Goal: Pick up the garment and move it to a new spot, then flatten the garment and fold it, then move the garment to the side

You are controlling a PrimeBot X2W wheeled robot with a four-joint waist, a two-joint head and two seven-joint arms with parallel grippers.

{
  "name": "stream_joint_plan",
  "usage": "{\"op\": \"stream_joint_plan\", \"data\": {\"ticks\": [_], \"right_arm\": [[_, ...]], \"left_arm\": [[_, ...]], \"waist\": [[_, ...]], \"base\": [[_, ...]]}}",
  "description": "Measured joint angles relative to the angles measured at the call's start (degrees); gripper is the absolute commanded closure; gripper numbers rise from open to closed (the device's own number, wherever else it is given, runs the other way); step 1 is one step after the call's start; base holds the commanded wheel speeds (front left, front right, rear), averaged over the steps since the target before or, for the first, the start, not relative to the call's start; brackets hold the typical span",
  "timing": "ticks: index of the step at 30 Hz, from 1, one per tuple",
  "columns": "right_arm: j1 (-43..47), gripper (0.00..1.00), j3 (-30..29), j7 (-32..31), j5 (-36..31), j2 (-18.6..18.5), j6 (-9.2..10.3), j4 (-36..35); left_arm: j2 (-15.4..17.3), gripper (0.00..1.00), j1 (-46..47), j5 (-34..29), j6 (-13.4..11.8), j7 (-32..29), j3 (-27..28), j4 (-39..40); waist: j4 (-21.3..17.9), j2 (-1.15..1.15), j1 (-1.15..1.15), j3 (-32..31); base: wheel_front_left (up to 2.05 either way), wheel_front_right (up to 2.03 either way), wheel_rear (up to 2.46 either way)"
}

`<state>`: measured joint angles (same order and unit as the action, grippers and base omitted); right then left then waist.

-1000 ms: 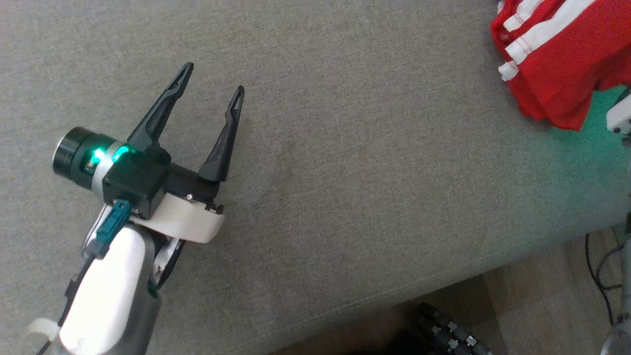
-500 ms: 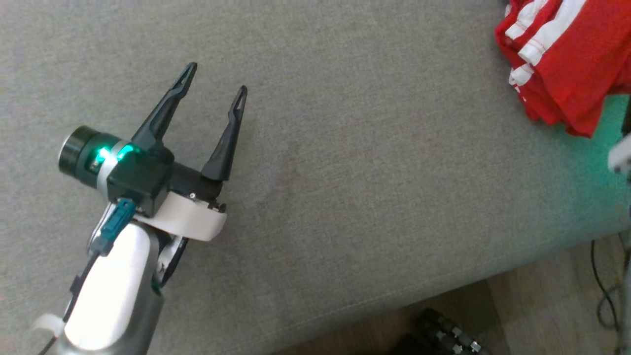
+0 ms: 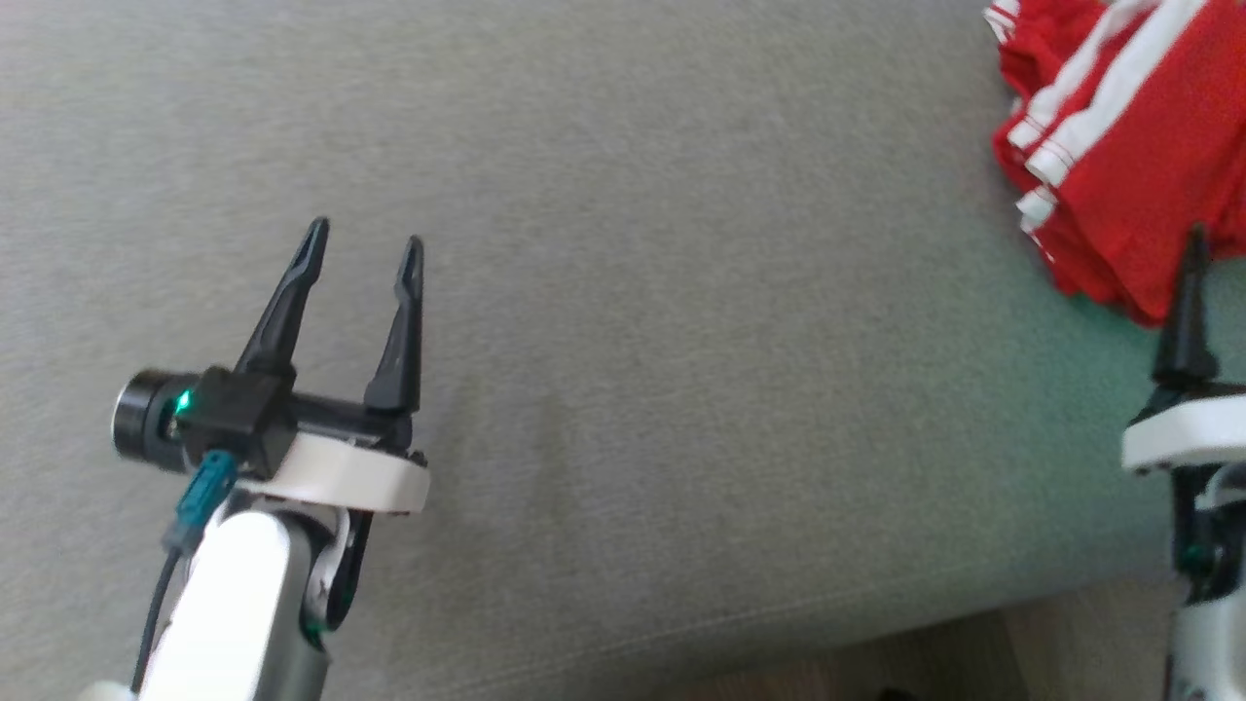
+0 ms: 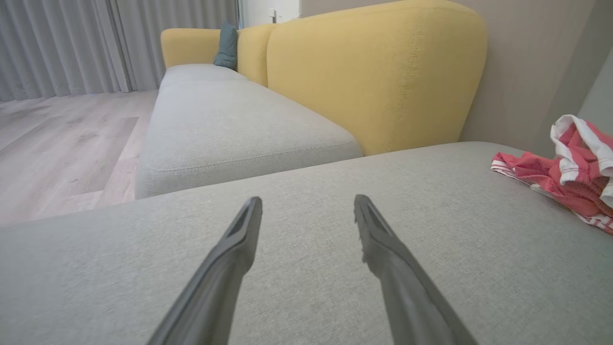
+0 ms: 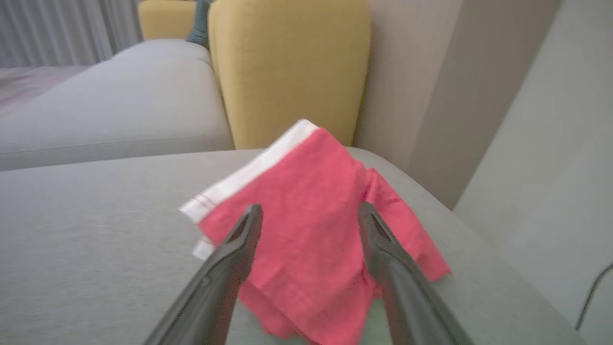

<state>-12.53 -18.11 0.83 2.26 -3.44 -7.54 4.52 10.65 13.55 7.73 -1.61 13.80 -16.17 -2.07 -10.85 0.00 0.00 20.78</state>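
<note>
The garment (image 3: 1119,146), red with white stripes, lies bunched on the grey seat cushion (image 3: 681,341) at the far right. In the right wrist view the garment (image 5: 325,182) rests on the cushion just beyond my right gripper (image 5: 310,210), which is open with nothing between its fingers. One of its dark fingers (image 3: 1190,312) rises at the right edge of the head view, its tip at the garment's lower hem. My left gripper (image 3: 365,239) stands open over bare cushion at the lower left, far from the garment (image 4: 574,163).
A yellow backrest (image 4: 373,72) stands behind the cushion, with a second grey seat (image 4: 230,124) and a teal pillow (image 4: 226,45) beyond. The cushion's front edge (image 3: 779,623) drops to wooden floor. A grey wall (image 5: 527,143) and a cable (image 5: 591,292) are on the right.
The head view has shifted. My right gripper's finger has come into view below the garment. The left gripper now sits lower in the view with its fingers more upright.
</note>
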Motion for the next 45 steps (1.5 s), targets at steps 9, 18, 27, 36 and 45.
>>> {"op": "stream_joint_plan", "data": {"ticks": [9, 18, 27, 36, 45], "right_arm": [[5.2, 0.00, 10.3, -0.5, 0.9, 0.9, 0.00, -9.1], [6.7, 0.00, 15.3, -0.7, 3.8, 0.9, 0.00, -9.6], [11.3, 0.00, 15.9, -1.0, 4.8, 0.9, 0.00, -9.2], [14.6, 0.00, 15.9, -1.9, 5.4, 0.9, 0.00, -9.2], [15.4, 0.00, 15.7, -2.1, 6.3, 0.9, 0.00, -9.2]], "left_arm": [[-0.7, 0.00, -4.0, 2.5, -2.3, 0.5, 3.0, -1.0], [-0.7, 0.00, -7.4, 3.2, -2.9, 0.5, 4.8, -2.7], [-0.7, 0.00, -10.5, 3.2, -2.4, 0.5, 5.2, -4.0], [-0.7, 0.00, -13.1, 3.0, -2.4, 0.5, 5.0, -4.8], [-0.7, 0.00, -13.4, 2.9, -2.4, 0.5, 4.2, -5.0]], "waist": [[5.7, 0.00, 0.00, -4.5], [10.2, 0.00, 0.00, -8.9], [11.5, 0.00, 0.00, -13.4], [11.3, 0.00, 0.00, -16.4], [11.2, 0.00, 0.00, -16.8]], "base": [[0.00, 0.00, 0.00], [0.00, 0.00, 0.00], [0.00, 0.00, 0.00], [0.00, 0.00, 0.00], [0.00, 0.00, 0.00]]}}
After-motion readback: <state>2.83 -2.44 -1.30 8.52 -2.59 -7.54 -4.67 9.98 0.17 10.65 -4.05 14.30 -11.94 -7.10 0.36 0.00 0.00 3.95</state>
